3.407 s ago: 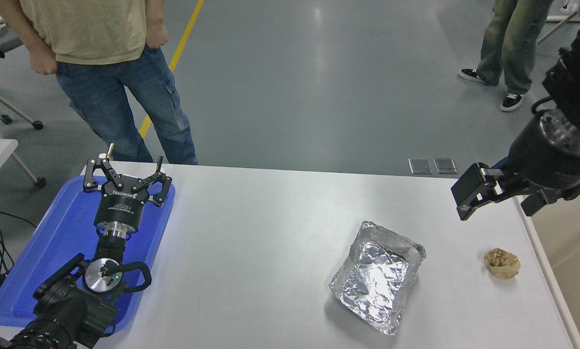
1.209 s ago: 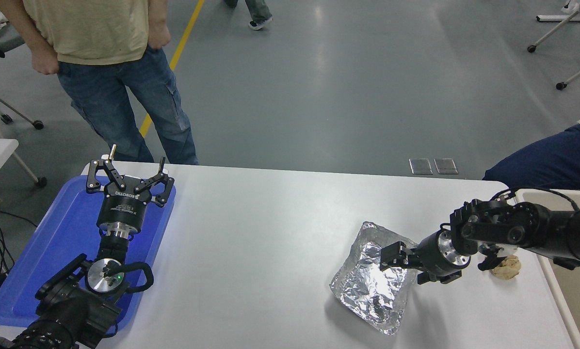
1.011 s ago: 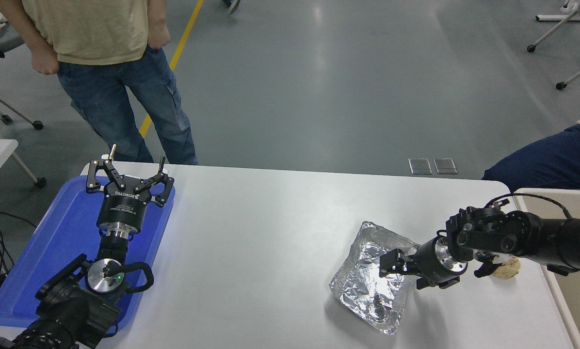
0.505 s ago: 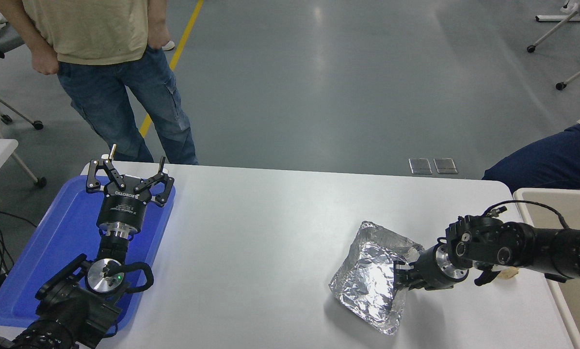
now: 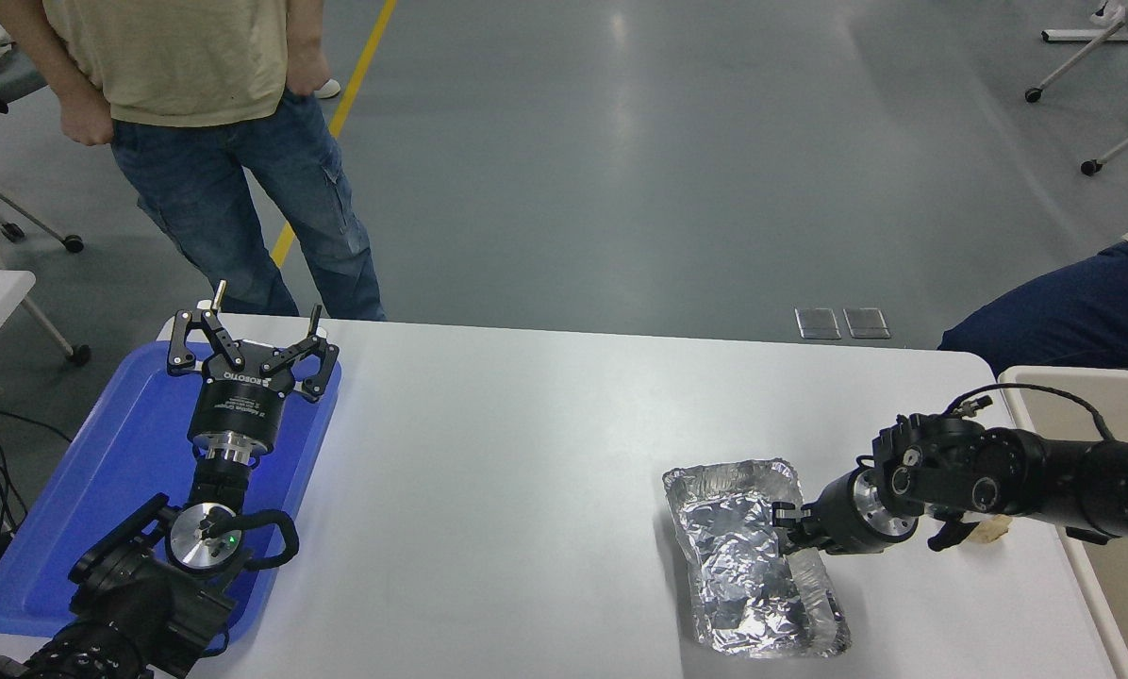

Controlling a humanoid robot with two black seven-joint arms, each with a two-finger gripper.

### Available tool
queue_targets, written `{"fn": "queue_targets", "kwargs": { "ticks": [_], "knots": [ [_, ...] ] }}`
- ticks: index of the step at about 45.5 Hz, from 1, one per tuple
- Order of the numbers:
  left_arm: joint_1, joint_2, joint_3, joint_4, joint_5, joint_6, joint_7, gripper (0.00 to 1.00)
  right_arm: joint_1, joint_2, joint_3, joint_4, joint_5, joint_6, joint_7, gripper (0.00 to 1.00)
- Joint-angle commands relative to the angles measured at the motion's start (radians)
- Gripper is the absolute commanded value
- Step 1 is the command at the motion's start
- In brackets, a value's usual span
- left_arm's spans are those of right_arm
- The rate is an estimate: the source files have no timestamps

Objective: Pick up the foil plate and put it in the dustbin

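The foil plate (image 5: 736, 542), a crinkled silver tray, lies on the white table (image 5: 526, 471) at the right, its long side running toward the front edge. My right gripper (image 5: 784, 530) reaches in low from the right and is shut on the plate's right rim. The dustbin (image 5: 1083, 566), beige with a cream rim, stands off the table's right edge behind my right arm. Over at the lower left, my left gripper (image 5: 248, 344) is parked open above the blue tray (image 5: 83, 490).
A crumpled tan paper ball (image 5: 990, 530) peeks out from behind my right wrist. A person in jeans (image 5: 234, 189) stands at the far left corner. Another person's dark-trousered leg (image 5: 1073, 311) is beyond the dustbin.
My right gripper came down from the right to the plate's right rim and shut on it. The plate has since swung round, its far end turning left and its near end sliding right.
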Motion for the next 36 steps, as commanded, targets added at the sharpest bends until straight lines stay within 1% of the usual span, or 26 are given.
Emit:
{"fn": "queue_targets", "kwargs": {
  "ticks": [1,5,10,21,27,36],
  "knots": [
    [0.000,0.000,0.000,-0.001,0.000,0.000,0.000,1.00,0.301,-0.169,-0.169,0.199,0.031,0.058,0.002,0.00],
    [0.000,0.000,0.000,-0.001,0.000,0.000,0.000,1.00,0.478,-0.216,-0.301,0.290,0.063,0.085,0.004,0.00],
    [0.001,0.000,0.000,0.000,0.000,0.000,0.000,1.00,0.701,-0.236,-0.449,0.410,0.071,0.117,0.007,0.00],
    [0.001,0.000,0.000,-0.001,0.000,-0.002,0.000,1.00,1.069,-0.219,-0.706,0.531,0.098,0.207,0.010,0.00],
    [0.001,0.000,0.000,-0.001,0.000,-0.002,0.000,1.00,1.166,-0.192,-0.729,0.543,0.100,0.266,0.008,0.00],
    [0.000,0.000,0.000,0.000,0.000,0.000,0.000,1.00,1.183,-0.178,-0.741,0.559,0.100,0.270,0.005,0.00]
  ]
}}
